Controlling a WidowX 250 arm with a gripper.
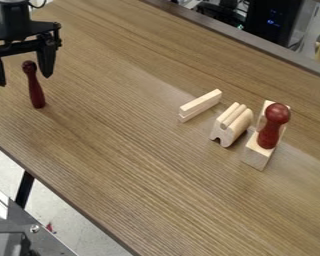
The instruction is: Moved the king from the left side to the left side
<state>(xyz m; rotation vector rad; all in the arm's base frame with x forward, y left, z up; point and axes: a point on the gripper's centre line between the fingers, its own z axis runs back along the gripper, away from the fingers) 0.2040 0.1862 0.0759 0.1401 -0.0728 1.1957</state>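
Round-headed red piece [277,114] is standing on the pale block [257,156]; your gripper [22,80] is hanging upper left, jaws spread wide, slim red piece [36,92] showing between them.

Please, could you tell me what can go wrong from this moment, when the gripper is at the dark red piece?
The open jaws of the gripper show on either side of the slim dark red piece; closing or lowering off-centre might tip it. Knocked over, it could roll toward the table edge, which is not far away.
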